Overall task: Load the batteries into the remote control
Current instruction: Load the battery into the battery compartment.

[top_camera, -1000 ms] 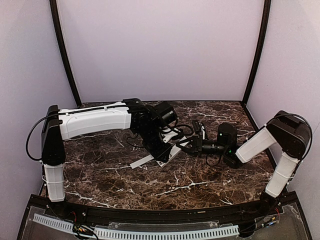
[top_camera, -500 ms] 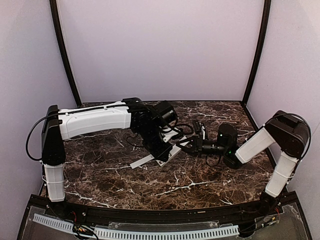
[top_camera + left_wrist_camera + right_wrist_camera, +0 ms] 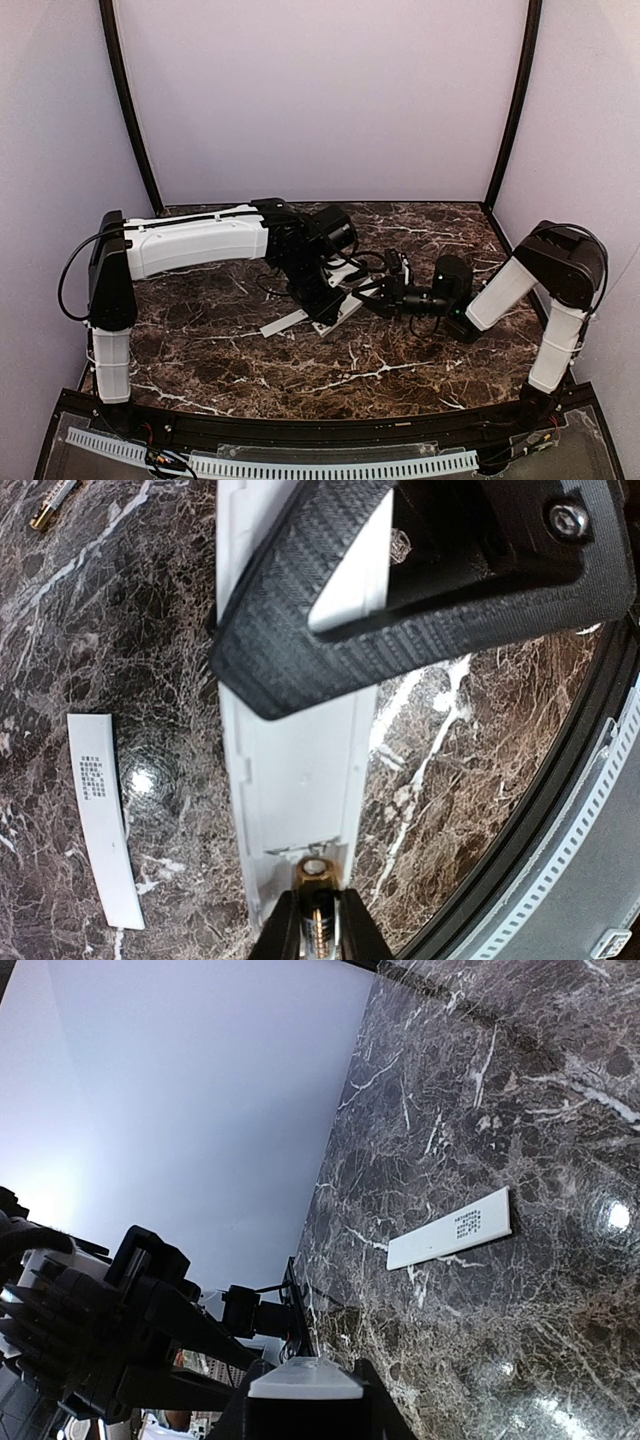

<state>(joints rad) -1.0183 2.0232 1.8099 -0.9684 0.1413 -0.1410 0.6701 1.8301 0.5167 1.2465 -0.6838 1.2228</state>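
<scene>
Remote [image 3: 240, 540] clamped in right gripper [image 3: 305, 1400]; left gripper [image 3: 316, 935] pinches battery [image 3: 316, 910] at bay [image 3: 305, 800] end: align lengthwise, push in gently.

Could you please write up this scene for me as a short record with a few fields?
left tool: shut on a battery, its tip at the end of the open compartment
right tool: shut on the remote control
white strip: flat on the table, apart from the remote control
second battery: loose on the table, beyond the white strip
</scene>
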